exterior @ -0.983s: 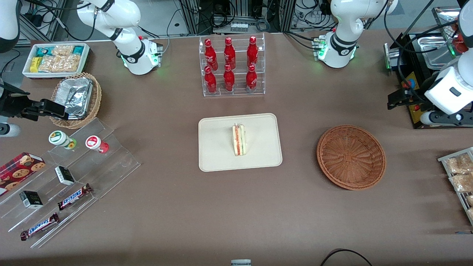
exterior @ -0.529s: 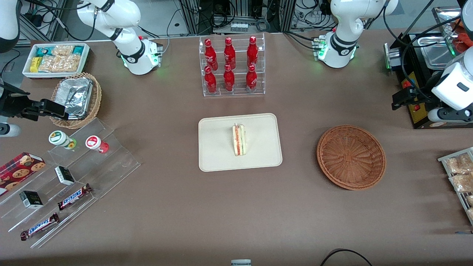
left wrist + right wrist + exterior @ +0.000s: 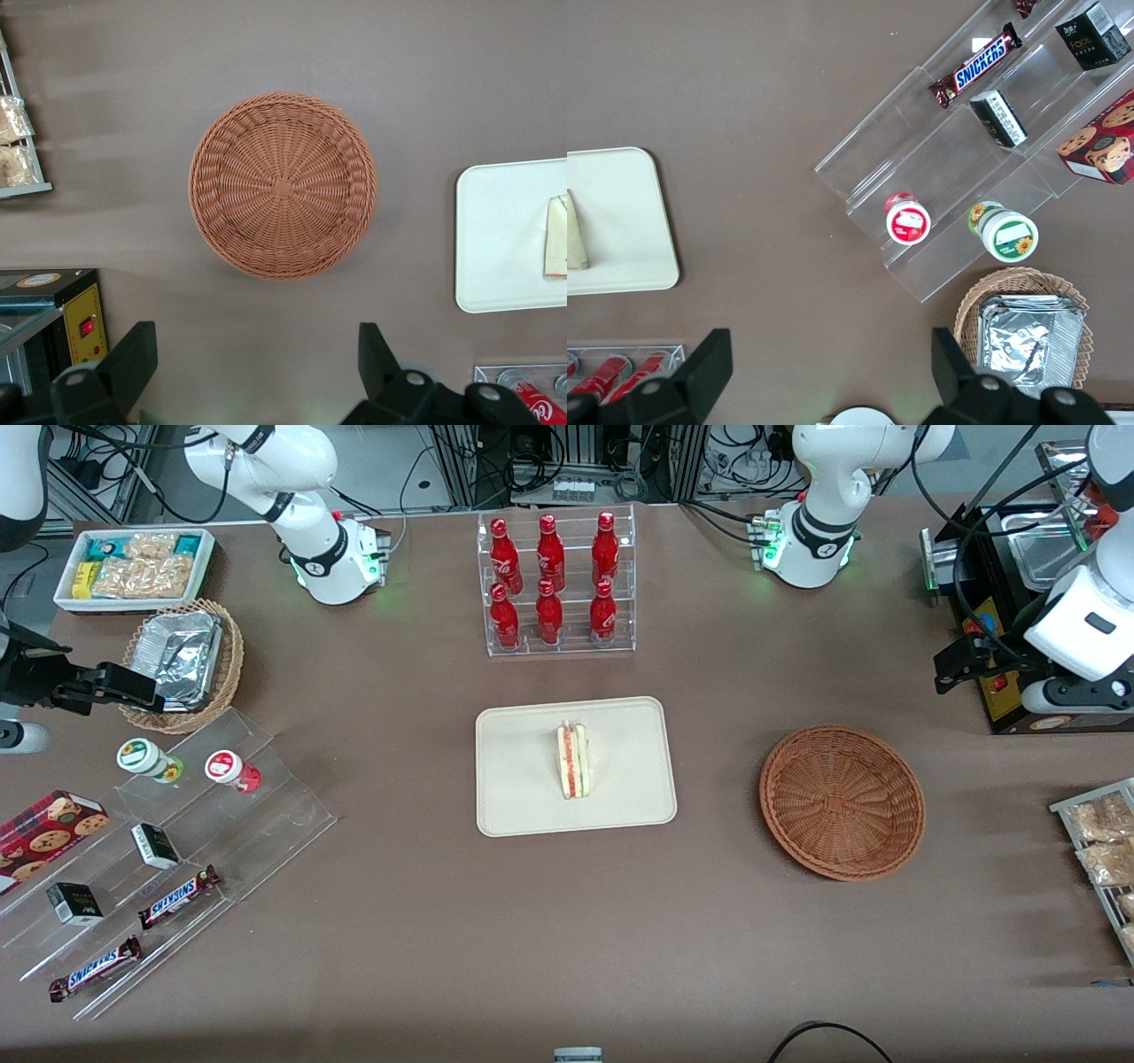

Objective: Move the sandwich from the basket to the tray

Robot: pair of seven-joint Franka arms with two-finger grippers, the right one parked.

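The sandwich [image 3: 573,761] stands on its edge in the middle of the cream tray [image 3: 523,797], its red and green filling showing. The reddish-brown basket [image 3: 842,802] is empty and lies beside the tray, toward the working arm's end. My left gripper [image 3: 959,662] is open and empty. It hangs high over the table, farther from the front camera than the basket and next to the black appliance. The left wrist view shows the gripper [image 3: 255,352], the empty basket [image 3: 282,185], the tray [image 3: 496,239] and the sandwich's edge [image 3: 558,248].
A clear rack of red bottles [image 3: 556,584] stands farther back than the tray. A black appliance [image 3: 1001,664] and a rack of snack bags [image 3: 1103,841] are at the working arm's end. An acrylic stand [image 3: 177,841], a tan foil basket [image 3: 182,662] and a white bin [image 3: 133,567] are at the parked arm's end.
My left arm's wrist has shifted slightly near the black appliance. The sandwich, the tray and the basket have not moved.
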